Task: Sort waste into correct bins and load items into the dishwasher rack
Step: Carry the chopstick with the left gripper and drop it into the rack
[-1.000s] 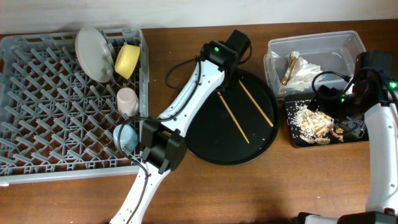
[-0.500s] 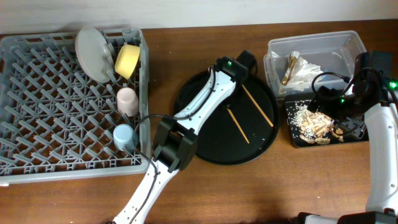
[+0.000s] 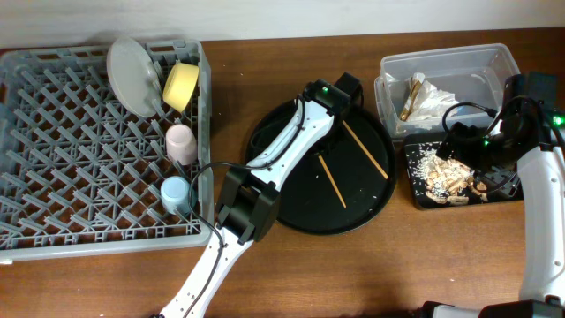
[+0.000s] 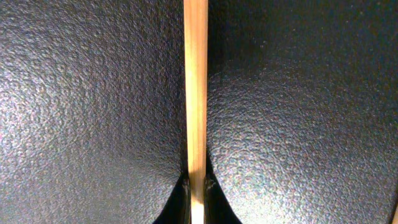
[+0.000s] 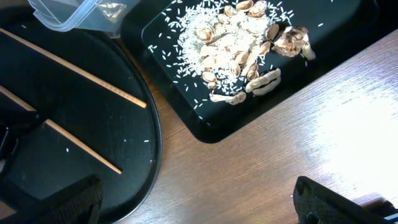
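Left arm [image 3: 282, 146] reaches in from the table's [image 3: 371, 265] near edge, bends at the elbow beside the rack [image 3: 79, 159], and stretches diagonally over the round tray [image 3: 305, 210]; left gripper [image 4: 196, 196] points down at the tray's far part, fingers pinched against both sides of the first chopstick [image 4: 196, 93], which lies on the tray and runs out from between the tips. Right arm [image 3: 538, 203] comes up the right edge; right gripper [image 5: 193, 202] hangs high over the flat tray [image 5: 205, 121], jaws spread wide, holding nothing.

Two chopsticks; the second chopstick [image 3: 365, 149] lies on the round tray just right of the first, apart from it. One plate [image 3: 132, 75], one bowl [image 3: 181, 86], and two cups, pink cup [image 3: 181, 143] and blue cup [image 3: 176, 193], sit along the rack's right side. One tub [image 3: 450, 60] holds one napkin [image 3: 437, 97] and one foil wrapper [image 3: 410, 97]. Scraps [image 5: 239, 37] lie heaped in the flat tray, in front of the tub; they are below the right gripper, not touching it.
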`<state>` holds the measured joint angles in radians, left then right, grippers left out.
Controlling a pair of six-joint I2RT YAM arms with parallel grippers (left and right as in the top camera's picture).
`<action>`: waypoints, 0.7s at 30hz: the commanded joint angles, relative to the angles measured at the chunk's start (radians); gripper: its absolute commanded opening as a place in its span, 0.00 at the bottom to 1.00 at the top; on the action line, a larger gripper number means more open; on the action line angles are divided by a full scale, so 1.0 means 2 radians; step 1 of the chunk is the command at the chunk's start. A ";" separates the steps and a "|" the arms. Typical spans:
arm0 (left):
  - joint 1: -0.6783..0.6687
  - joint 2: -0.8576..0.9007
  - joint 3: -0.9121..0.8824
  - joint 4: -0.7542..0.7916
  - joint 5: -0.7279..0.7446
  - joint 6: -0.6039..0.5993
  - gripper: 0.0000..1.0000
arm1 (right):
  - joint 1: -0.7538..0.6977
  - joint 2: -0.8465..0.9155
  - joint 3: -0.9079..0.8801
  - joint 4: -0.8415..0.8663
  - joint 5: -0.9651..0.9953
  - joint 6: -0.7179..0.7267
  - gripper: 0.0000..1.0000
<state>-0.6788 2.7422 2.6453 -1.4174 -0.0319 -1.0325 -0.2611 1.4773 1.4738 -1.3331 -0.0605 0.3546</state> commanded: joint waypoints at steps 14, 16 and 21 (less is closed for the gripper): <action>0.096 -0.037 0.246 -0.135 0.011 0.416 0.01 | 0.000 0.003 0.003 0.001 0.004 -0.005 0.99; 0.110 -0.078 0.246 -0.135 0.011 0.430 0.01 | 0.000 0.003 0.003 -0.002 0.005 -0.005 0.98; 0.133 -0.201 0.200 -0.135 0.002 0.468 0.01 | 0.000 0.003 0.003 -0.004 0.004 -0.005 0.99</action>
<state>-0.4355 2.5404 3.1085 -1.6867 -0.0143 -0.1726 -0.2611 1.4773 1.4738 -1.3369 -0.0601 0.3542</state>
